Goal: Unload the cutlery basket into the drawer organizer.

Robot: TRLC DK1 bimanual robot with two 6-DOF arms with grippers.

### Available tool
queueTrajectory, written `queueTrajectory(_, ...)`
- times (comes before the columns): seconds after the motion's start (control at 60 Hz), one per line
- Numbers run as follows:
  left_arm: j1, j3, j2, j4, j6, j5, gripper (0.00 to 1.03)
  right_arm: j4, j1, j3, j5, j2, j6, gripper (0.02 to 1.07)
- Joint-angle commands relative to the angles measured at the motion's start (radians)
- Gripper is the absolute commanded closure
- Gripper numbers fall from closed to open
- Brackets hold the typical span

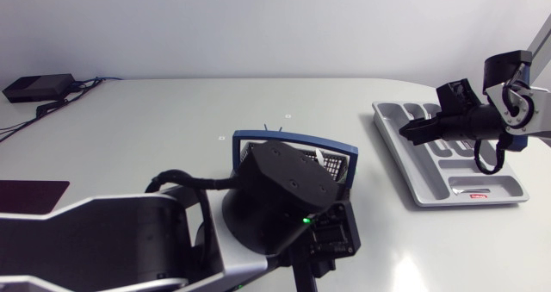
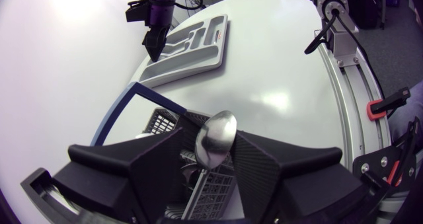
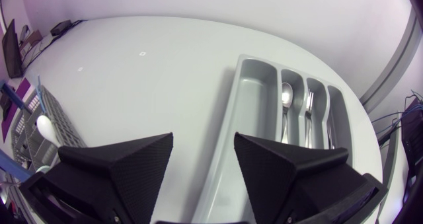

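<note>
The cutlery basket (image 1: 331,158), dark mesh with a blue rim (image 2: 125,102), stands at the table's middle, mostly hidden under my left wrist (image 1: 284,189). My left gripper (image 2: 208,164) is above the basket, open. An upright metal spoon (image 2: 215,141) stands between its fingers, against one of them and apart from the other. The grey drawer organizer (image 1: 406,158) lies at the right. My right gripper (image 3: 203,164) hovers open and empty over its left side. A spoon (image 3: 285,95) and forks (image 3: 309,105) lie in its narrow compartments.
A black box (image 1: 39,87) with cables sits at the back left corner. A dark mat (image 1: 30,193) lies at the left edge. Bare tabletop (image 1: 172,120) spreads between the basket and the back, and between the basket and the organizer.
</note>
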Motion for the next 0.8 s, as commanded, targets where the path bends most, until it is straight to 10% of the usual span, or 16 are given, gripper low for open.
queueTrajectory(0.0, -0.004, -0.035, 0.033, 0.017, 0.017, -0.005, 0.65, -0.008, 0.028, -0.063, -0.002, -0.051, -0.020, 0.38)
queueTrajectory(0.3, 0.016, -0.040, 0.054, 0.055, 0.054, -0.010, 0.97, -0.034, 0.068, -0.115, 0.002, -0.131, -0.023, 0.38)
queueTrajectory(0.783, 0.106, -0.055, -0.141, 0.106, 0.099, -0.010, 1.00, -0.058, 0.111, -0.118, 0.019, -0.155, -0.019, 0.38)
